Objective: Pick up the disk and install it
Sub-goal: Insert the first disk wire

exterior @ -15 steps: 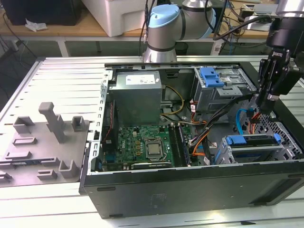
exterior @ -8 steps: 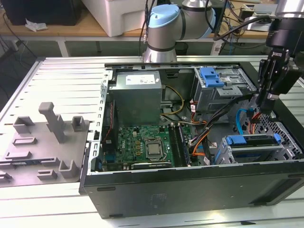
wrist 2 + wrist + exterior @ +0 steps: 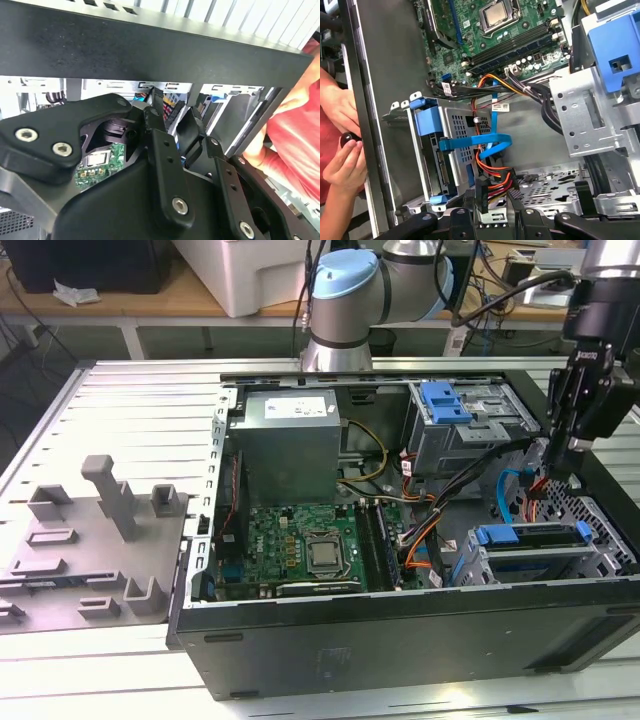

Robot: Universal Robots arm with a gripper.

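The disk [image 3: 530, 552] sits in the lower drive cage at the front right corner of the open computer case, its blue carrier bracket along the top. In the first wrist view the disk [image 3: 443, 165] shows edge-on inside that cage, framed by the blue bracket [image 3: 427, 120]. My gripper [image 3: 548, 468] hangs inside the case just behind the cage. Its fingers [image 3: 156, 125] are partly closed, and the red, orange and black cable bundle [image 3: 492, 182] runs down between them. The gripper [image 3: 495, 202] is beside the disk and not touching it.
A blue flat cable [image 3: 485, 141] loops from the cage. The upper grey drive cage with a blue tab [image 3: 445, 400] stands behind, the motherboard [image 3: 300, 545] to the exterior view's left. A person's hands [image 3: 342, 150] rest outside the case wall, one holding a small black object.
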